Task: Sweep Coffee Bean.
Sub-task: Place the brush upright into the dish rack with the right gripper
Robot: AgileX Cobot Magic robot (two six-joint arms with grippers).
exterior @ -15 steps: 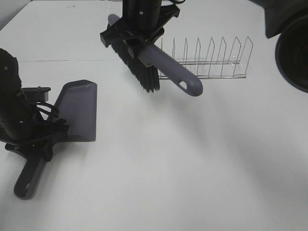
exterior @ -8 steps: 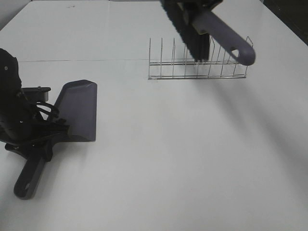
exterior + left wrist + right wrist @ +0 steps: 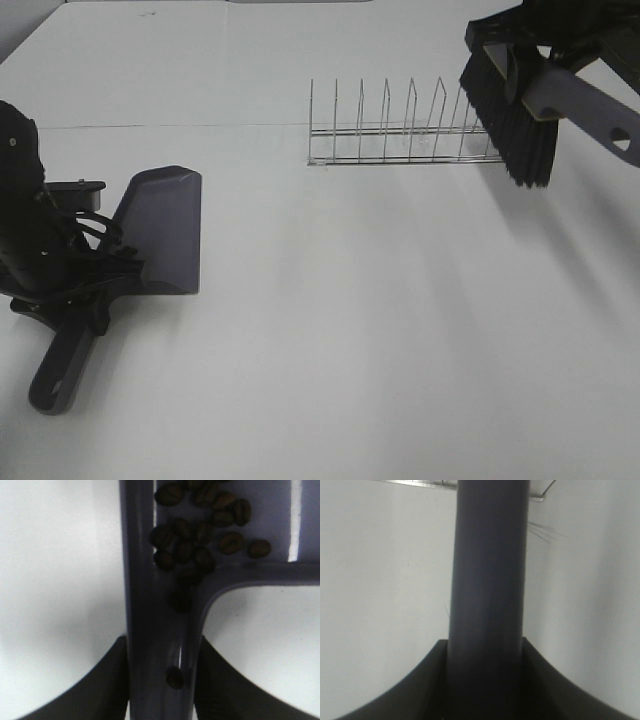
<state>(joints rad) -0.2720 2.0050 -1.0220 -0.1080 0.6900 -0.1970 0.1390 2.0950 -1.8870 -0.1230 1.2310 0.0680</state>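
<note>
The grey dustpan (image 3: 160,230) rests on the white table at the left. My left gripper (image 3: 62,290) is shut on its handle (image 3: 157,645). In the left wrist view the coffee beans (image 3: 200,535) lie clustered in the pan where it meets the handle, and one bean (image 3: 174,677) sits lower on the handle. My right gripper (image 3: 548,45) at the upper right is shut on the brush handle (image 3: 487,590) and holds the brush with its black bristles (image 3: 510,125) in the air in front of the rack's right end.
A wire dish rack (image 3: 400,130) stands at the back middle of the white table (image 3: 350,330). A thin seam line crosses the table at the back.
My right gripper has carried the brush from in front of the rack's left end, up over the rack, to the far right. The left gripper and dustpan have not moved.
</note>
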